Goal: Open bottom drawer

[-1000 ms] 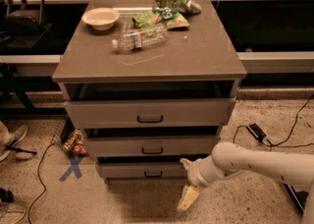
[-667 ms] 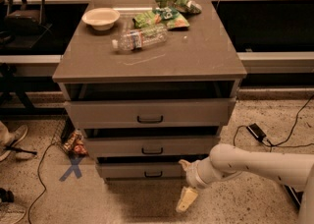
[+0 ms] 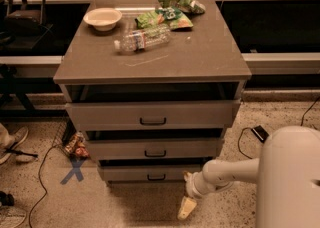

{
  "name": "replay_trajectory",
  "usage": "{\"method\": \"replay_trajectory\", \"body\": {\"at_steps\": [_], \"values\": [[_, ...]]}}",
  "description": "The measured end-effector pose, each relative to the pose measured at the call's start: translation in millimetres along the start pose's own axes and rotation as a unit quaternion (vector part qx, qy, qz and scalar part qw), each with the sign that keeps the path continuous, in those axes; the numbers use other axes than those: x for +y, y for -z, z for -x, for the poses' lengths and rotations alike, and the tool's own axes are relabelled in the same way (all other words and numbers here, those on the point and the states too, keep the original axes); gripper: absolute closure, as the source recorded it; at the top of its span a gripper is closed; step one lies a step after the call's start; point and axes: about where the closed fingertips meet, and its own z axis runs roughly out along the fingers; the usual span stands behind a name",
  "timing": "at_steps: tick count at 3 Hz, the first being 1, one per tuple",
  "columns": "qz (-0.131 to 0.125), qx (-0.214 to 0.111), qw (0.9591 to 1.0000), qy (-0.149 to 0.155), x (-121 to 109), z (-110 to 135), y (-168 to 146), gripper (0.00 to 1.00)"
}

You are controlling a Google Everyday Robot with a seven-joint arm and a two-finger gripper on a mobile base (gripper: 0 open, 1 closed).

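Note:
The cabinet has three grey-brown drawers. The bottom drawer has the narrowest front and a small black bar handle at its centre; its front stands a little out from the cabinet. The mid-sized drawer and the largest drawer above it are also slightly out. My gripper hangs from the white arm just right of and below the bottom drawer's front, close to the floor, apart from the handle.
On the cabinet top lie a white bowl, a plastic bottle and green snack bags. A blue X marks the floor at left. A snack packet and cables lie beside the cabinet. A black device lies on the floor at right.
The arm has moved and the gripper has come down; the gripper is low at the right of the bottom drawer. The drawers stand as before.

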Motion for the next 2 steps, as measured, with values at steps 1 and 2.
{"method": "replay_trajectory", "body": {"at_steps": [1, 2], "values": [[-0.018, 0.017, 0.9997, -0.002, -16, -21, -38, 0.00], [-0.039, 0.031, 0.9987, 0.005, -39, -31, -68, 0.00]]}}
